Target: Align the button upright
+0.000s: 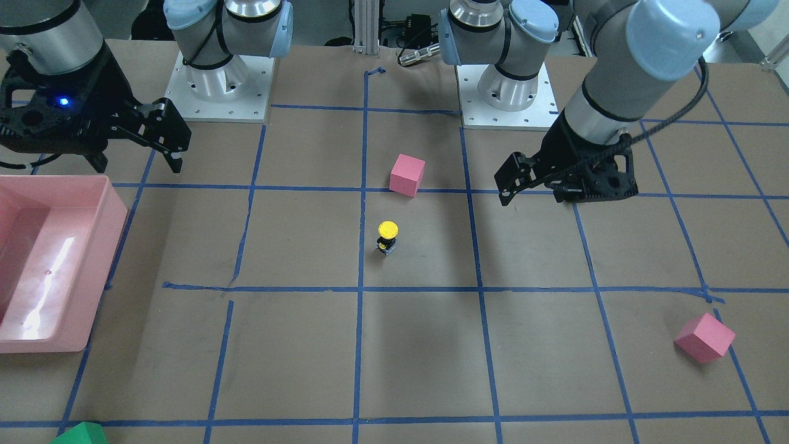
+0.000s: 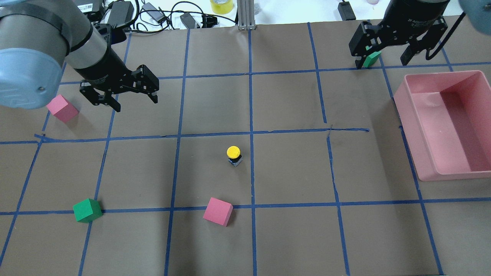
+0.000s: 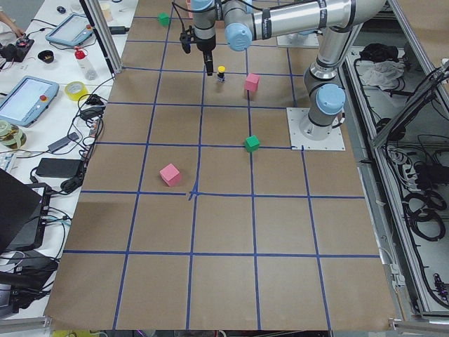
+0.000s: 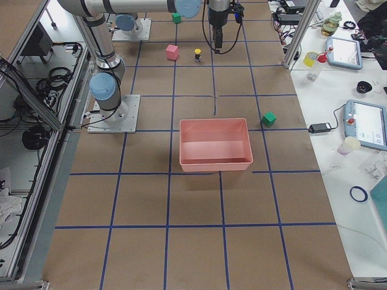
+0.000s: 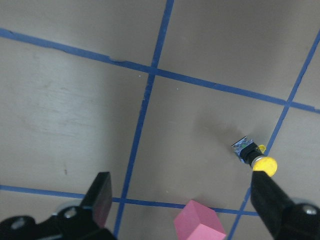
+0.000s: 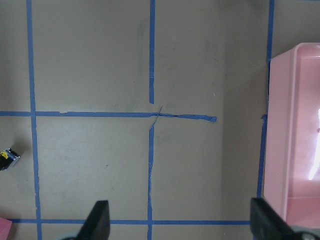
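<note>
Left gripper (image 5: 182, 192): jaws spread wide, holding nothing, well apart from your matte pink cube (image 2: 218, 211).
Button (image 2: 234, 155): small yellow-capped black push-button, standing upright, cap up, near that cube, not touching.
Right gripper (image 2: 381, 63): jaws apart, empty; you will find it farthest from the cube.

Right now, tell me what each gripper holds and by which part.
Nothing is held. The left gripper and right gripper are open and empty; the button stands alone on the table.
</note>
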